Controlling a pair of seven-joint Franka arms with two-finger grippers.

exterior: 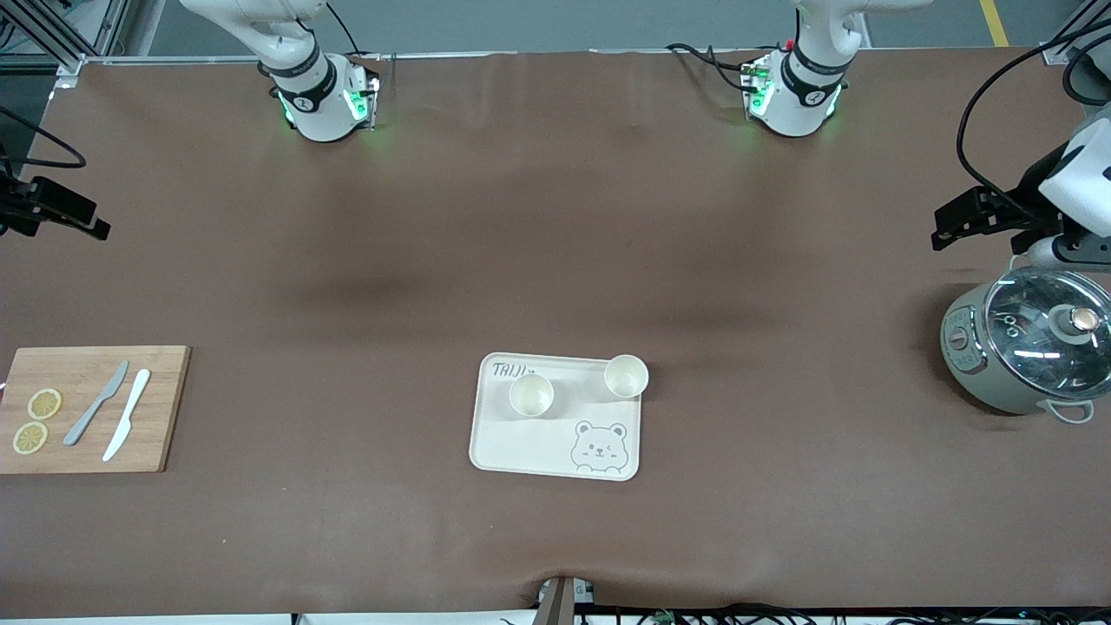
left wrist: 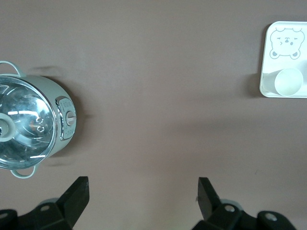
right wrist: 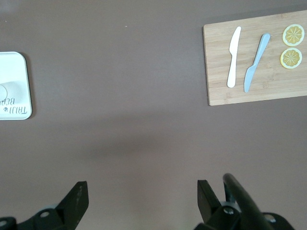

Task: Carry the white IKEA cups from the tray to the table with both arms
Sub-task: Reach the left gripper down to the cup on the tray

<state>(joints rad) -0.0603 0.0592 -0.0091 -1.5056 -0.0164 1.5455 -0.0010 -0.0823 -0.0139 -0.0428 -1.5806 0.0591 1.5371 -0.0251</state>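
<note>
Two white IKEA cups stand upright on a cream bear tray (exterior: 521,447) in the middle of the table. One cup (exterior: 531,395) is near the tray's lettering. The other cup (exterior: 626,377) (left wrist: 289,81) sits in the tray's corner toward the left arm's end. My left gripper (exterior: 942,227) (left wrist: 144,191) hangs open and empty over bare table beside the cooker. My right gripper (exterior: 94,221) (right wrist: 143,194) hangs open and empty over the right arm's end of the table. The right wrist view shows a corner of the tray (right wrist: 14,84) with only a sliver of a cup.
A grey-green cooker (exterior: 1024,351) (left wrist: 33,127) with a glass lid stands at the left arm's end. A wooden cutting board (exterior: 161,408) (right wrist: 216,81) at the right arm's end holds a white knife (exterior: 127,413), a grey knife (exterior: 95,403) and two lemon slices (exterior: 43,404).
</note>
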